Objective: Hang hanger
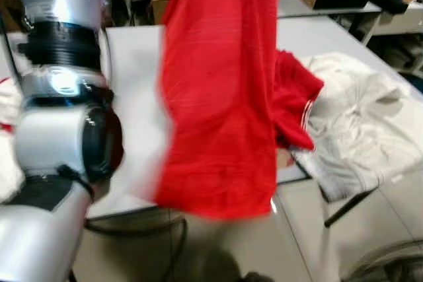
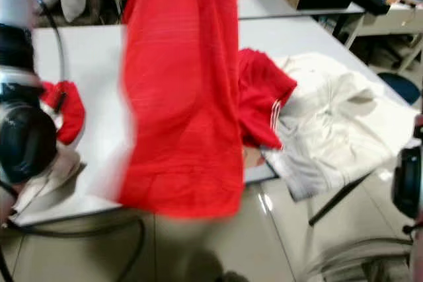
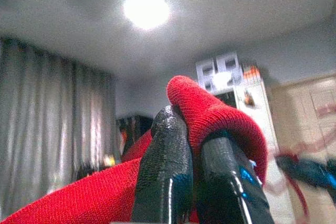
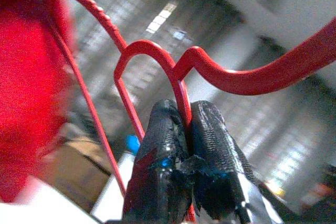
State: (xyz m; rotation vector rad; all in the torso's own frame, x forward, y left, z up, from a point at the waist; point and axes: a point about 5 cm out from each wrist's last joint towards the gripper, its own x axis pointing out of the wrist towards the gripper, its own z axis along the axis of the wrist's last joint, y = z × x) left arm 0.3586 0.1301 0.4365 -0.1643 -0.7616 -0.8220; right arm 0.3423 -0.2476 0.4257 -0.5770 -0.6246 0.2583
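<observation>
overhead, thin red wire hanger (image 4: 157, 61) beside a red shirt (image 1: 218, 97).

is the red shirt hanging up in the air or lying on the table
Hanging: the red shirt drapes down past the white table edge, left claw pinching its fabric, right claw gripping the red hanger.
</observation>
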